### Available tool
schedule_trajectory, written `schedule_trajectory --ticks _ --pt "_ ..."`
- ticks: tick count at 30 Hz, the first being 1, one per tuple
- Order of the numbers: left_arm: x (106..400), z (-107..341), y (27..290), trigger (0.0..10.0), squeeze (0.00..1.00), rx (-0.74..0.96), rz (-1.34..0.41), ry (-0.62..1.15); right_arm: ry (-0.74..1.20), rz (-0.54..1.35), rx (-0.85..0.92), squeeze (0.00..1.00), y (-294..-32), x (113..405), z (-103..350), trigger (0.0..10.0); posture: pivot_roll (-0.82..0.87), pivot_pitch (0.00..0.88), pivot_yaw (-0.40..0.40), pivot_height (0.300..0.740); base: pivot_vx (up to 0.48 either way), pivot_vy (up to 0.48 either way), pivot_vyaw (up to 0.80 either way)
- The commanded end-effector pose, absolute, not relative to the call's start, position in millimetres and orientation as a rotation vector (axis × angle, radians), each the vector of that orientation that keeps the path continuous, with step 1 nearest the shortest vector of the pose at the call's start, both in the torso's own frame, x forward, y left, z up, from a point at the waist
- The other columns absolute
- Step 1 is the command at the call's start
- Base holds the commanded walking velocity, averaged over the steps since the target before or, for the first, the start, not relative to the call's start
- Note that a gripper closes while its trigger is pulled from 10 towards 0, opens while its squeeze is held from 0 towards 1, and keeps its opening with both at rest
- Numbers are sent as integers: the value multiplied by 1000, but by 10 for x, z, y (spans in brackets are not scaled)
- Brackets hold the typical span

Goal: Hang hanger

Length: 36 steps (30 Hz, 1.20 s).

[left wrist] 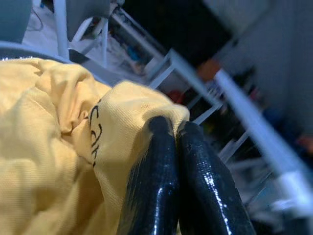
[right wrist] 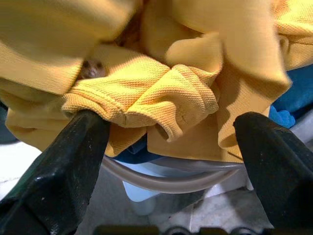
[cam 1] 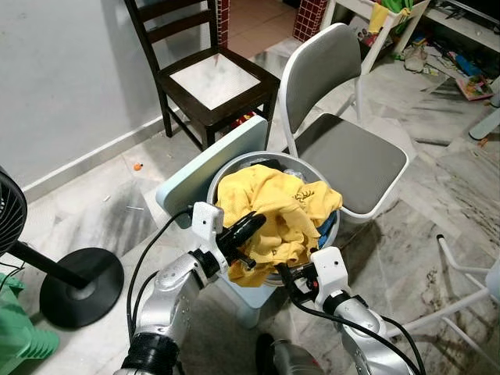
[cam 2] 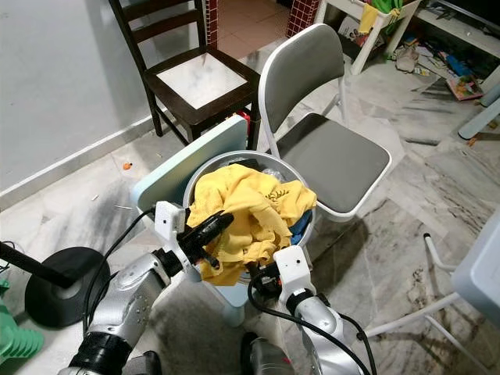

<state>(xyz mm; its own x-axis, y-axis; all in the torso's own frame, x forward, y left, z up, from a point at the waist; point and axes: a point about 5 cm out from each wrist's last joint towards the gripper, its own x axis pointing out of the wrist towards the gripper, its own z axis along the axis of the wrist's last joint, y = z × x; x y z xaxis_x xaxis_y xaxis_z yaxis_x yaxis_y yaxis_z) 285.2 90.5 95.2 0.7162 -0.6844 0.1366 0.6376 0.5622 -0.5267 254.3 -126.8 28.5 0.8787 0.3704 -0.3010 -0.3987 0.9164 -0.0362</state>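
Over a round laundry basket (cam 1: 332,234) set on a pale stool (cam 1: 205,169), the robot's two grippers meet a heap of yellow cloth. No hanger can be made out anywhere; what lies before the fingers is a yellow garment (cam 1: 269,211) piled to the basket's rim, with blue fabric (right wrist: 288,105) tucked beneath it on the right side.

The left gripper (cam 1: 248,226) reaches in from the near-left, its fingers (left wrist: 161,196) pressed together, the tips lying against a fold of the yellow cloth; whether any cloth is caught between them cannot be told. The right gripper (right wrist: 171,147) waits at the basket's near edge with fingers spread wide, a bunched yellow hem hanging directly ahead of the gap, just above the rim.

Judged from this, the garment lies forward of both grippers, heaped with no clear long axis. The left is the closer, already touching the cloth; the right would need only to advance onto the hem. A grey folding chair (cam 1: 351,152) and a dark wooden chair (cam 1: 211,82) stand beyond.
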Motion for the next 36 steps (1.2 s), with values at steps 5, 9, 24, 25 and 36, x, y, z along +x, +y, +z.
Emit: schedule_trajectory --ticks 5,9,24,25,36 --pt "2623 1064 1029 0 0 -779 -827 119 323 395 -102 145 -1330 2498 220 10000 -99 207 -82 740 0 0 0" --pt "2422 943 1085 0 0 -778 -844 199 323 404 -104 141 -1311 2512 222 10000 -88 208 -88 740 0 0 0" --pt "1958 279 1322 0 0 -724 -680 499 323 413 -121 145 -1353 2555 233 10000 -102 197 -99 740 0 0 0" --pt "1974 271 1336 0 0 -697 -661 493 323 412 -121 141 -1361 2558 231 10000 -101 196 -100 740 0 0 0" --pt "2587 719 1638 0 0 -552 -414 179 321 416 -126 141 -1349 2576 237 10000 -93 194 -105 740 0 0 0"
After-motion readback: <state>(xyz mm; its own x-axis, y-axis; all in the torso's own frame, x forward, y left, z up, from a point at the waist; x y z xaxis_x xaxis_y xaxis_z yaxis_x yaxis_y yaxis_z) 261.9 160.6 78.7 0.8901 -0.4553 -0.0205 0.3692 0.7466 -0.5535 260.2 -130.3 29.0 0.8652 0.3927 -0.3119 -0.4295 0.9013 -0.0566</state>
